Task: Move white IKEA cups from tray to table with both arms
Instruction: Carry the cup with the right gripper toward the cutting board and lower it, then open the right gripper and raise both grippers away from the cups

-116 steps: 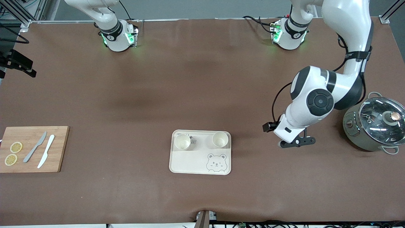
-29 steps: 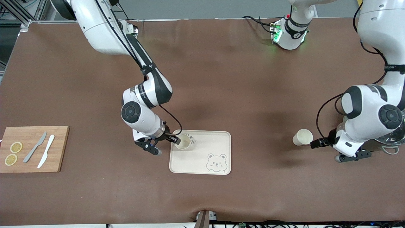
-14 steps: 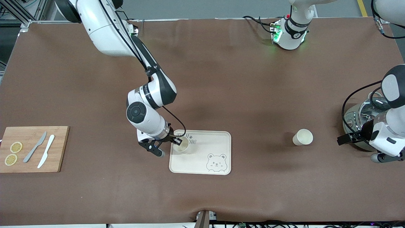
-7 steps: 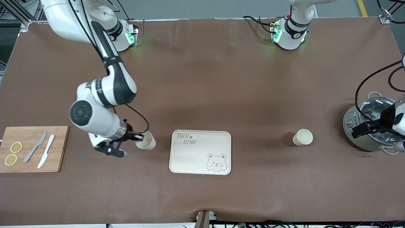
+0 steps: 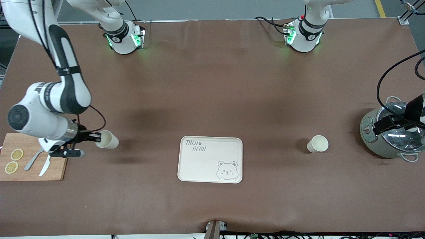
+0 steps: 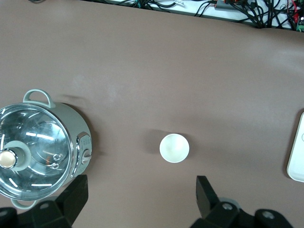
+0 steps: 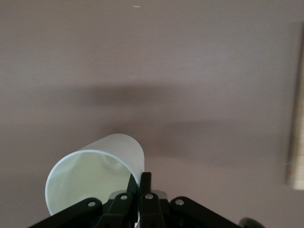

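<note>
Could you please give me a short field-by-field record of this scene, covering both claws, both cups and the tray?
right claw: shut on the rim of held cup, above the table between board and tray
left claw: open, holding nothing, up near the pot
free cup: upright on the table, between tray and pot
tray: no cups on it
board: knives and lemon slices

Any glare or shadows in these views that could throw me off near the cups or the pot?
Front view: soft dark shadow patches lie on the brown table near the tray; bright streaks glare off the pot's glass lid. Left wrist view: same lid glare; the set-down cup casts a faint shadow. Right wrist view: broad shadow bands above the held cup.
</note>
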`<move>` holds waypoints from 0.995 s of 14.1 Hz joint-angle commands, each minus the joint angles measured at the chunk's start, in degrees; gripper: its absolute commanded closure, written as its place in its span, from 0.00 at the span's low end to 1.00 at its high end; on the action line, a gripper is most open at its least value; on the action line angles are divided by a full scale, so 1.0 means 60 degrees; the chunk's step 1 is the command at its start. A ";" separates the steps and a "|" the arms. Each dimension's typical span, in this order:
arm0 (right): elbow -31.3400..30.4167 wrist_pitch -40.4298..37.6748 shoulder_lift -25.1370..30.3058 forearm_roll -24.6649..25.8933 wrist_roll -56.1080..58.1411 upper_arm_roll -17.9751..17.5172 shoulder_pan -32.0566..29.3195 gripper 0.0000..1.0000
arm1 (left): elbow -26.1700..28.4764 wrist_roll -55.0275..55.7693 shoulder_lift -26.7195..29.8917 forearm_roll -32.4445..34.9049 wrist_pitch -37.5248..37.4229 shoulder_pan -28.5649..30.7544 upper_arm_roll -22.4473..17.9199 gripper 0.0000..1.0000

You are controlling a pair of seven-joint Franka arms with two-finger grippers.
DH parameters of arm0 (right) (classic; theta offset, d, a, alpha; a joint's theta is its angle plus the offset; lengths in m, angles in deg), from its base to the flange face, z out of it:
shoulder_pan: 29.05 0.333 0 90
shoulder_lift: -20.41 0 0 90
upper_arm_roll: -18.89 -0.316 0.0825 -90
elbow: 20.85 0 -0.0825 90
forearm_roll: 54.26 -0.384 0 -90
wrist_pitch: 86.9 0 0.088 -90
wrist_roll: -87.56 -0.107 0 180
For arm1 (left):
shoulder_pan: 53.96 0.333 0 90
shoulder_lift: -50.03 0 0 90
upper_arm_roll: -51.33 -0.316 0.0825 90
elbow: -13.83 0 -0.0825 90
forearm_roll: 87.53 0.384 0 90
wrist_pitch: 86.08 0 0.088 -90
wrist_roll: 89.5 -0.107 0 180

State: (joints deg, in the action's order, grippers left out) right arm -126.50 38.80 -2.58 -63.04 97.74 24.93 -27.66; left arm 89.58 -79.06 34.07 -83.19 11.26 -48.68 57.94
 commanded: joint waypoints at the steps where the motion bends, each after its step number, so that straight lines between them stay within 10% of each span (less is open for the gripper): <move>1: -0.1140 0.1196 0.0242 0.0101 0.0968 -0.0201 -0.0496 1.00 | 0.0119 -0.0114 0.0228 -0.0181 -0.0388 0.0014 0.0040 0.00; 10: -0.1216 0.1990 -0.0695 0.0116 0.1965 -0.0215 -0.1067 0.99 | 0.0251 0.0091 0.0624 -0.0343 -0.1692 -0.0016 0.0392 0.00; 11: -0.1186 0.1903 -0.0695 0.0101 0.1951 -0.0215 -0.1111 0.61 | 0.0367 0.0076 0.0712 -0.0343 -0.1694 -0.0001 0.0464 0.00; 12: -0.1114 0.1873 -0.0695 0.0043 0.1864 -0.0215 -0.1111 0.01 | 0.0455 0.0076 0.0814 -0.0357 -0.1679 0.0013 0.0494 0.00; 14: -0.0894 0.1698 -0.0593 0.0072 0.1951 -0.0215 -0.1067 0.00 | 0.0543 0.0091 0.1004 -0.0416 -0.1708 -0.0001 0.0582 0.00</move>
State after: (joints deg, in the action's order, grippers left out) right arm -133.23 49.89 -6.27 -63.05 108.88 24.70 -32.94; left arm 90.44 -78.89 36.95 -84.50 1.55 -48.97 60.73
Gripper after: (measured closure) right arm 0.714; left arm 0.000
